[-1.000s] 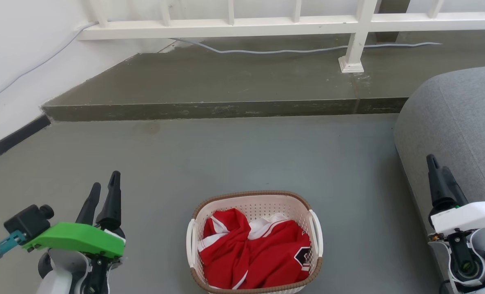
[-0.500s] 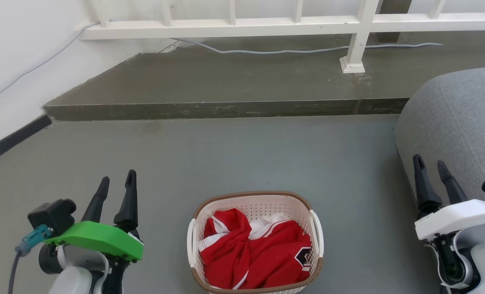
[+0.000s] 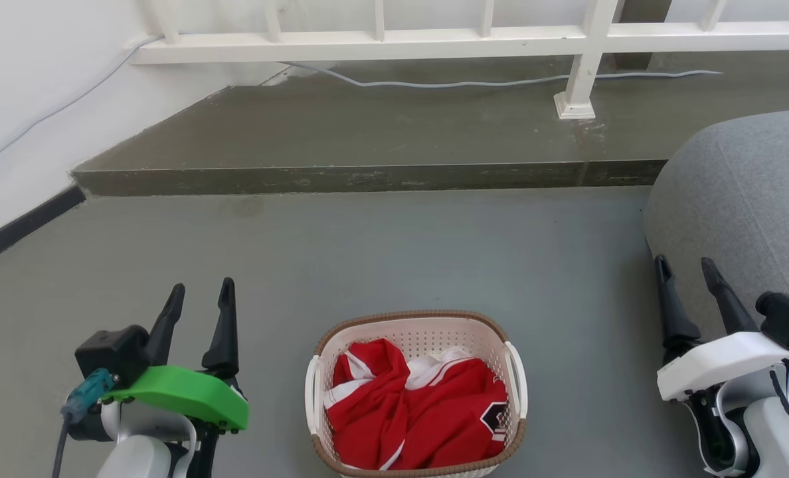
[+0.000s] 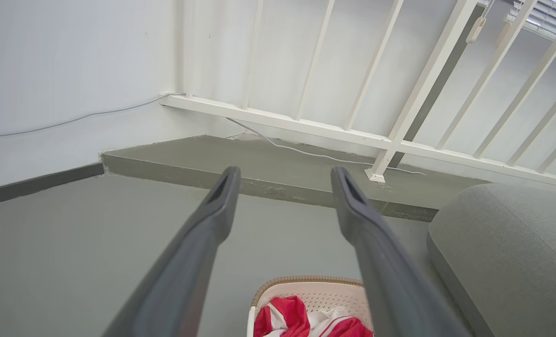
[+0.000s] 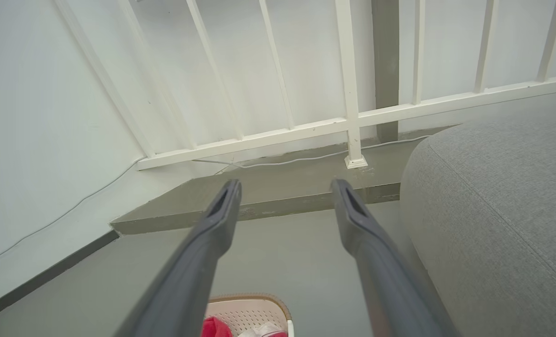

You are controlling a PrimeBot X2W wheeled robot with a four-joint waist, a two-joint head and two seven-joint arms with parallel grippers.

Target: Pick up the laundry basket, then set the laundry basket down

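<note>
Laundry basket standing on the grey floor with a red-and-white garment inside. Its white side handles face outward toward each arm, which suits a two-sided lift. Left claw and right claw flank the basket, well apart from it, both with fingers spread, empty, pointing forward.

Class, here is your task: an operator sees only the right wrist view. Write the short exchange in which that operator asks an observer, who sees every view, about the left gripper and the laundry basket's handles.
Operator: Where is the left gripper?
Observer: It is open, to the left of the laundry basket and apart from it.
Operator: Is either handle gripped?
Observer: No; its left handle and right handle are both free.
</note>
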